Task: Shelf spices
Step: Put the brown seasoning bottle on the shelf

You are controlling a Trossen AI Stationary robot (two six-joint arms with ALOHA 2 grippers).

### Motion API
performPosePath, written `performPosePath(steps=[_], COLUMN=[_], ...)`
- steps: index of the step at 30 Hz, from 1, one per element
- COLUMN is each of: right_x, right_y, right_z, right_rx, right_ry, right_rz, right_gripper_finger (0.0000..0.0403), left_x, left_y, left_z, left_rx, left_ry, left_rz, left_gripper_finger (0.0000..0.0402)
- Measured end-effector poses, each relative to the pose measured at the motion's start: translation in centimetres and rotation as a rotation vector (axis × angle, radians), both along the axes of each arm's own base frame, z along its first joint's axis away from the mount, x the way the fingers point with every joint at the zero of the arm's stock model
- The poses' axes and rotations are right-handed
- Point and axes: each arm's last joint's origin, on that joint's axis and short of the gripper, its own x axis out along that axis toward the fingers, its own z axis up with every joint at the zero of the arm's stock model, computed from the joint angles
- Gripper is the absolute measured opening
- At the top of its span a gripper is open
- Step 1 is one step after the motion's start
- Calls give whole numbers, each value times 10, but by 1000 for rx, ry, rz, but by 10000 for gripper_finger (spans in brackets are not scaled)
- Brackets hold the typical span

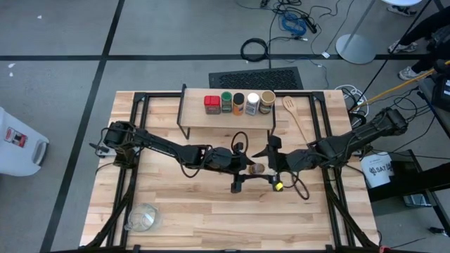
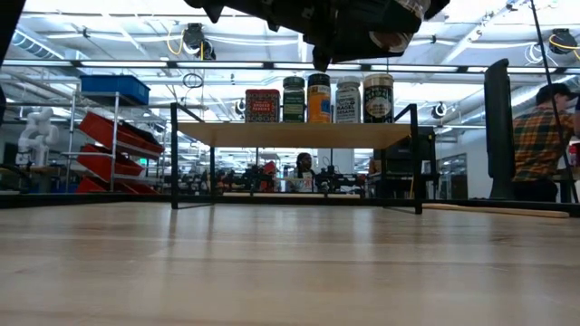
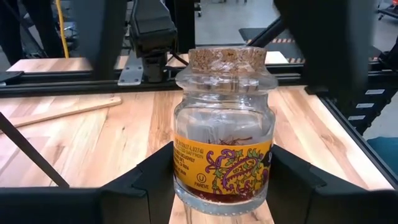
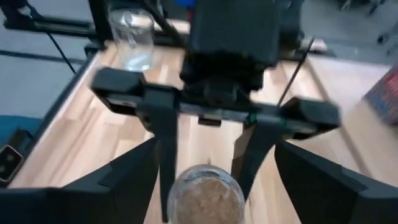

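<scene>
Left wrist view shows the left gripper point(image 3: 221, 186) with its fingers point(image 3: 146, 183) closed on the base of a cork-stoppered glass jar point(image 3: 224, 130), long axis upright, with an orange paisley label whose small print cannot be read. Facing it at three o'clock in the high view, the right gripper point(image 1: 275, 171) has fingers spread around the jar without gripping. Five spice containers point(image 1: 238, 103) line the shelf point(image 1: 211, 121) at twelve o'clock on the counter point(image 1: 211, 211), the left arm nearer.
</scene>
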Motion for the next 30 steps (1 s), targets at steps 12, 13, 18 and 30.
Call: performPosePath(steps=[12, 13, 18, 30], right_x=[-56, -56, -53, -38], right_y=[4, 5, 5, 1], right_z=[35, 31, 22, 18], right_rx=[-11, -12, -15, 50], right_ry=[-235, -241, -278, -270], right_rz=[1, 5, 13, 57], right_gripper_finger=[304, 304, 304, 304], left_x=[-7, -7, -7, -6], left_y=[-1, -1, -1, -2], left_z=[33, 34, 36, 40], left_rx=[-7, -9, -13, 0], left_ry=[-166, -178, -199, -241], left_rz=[-34, -34, -33, -38], left_gripper_finger=[201, 201, 201, 201])
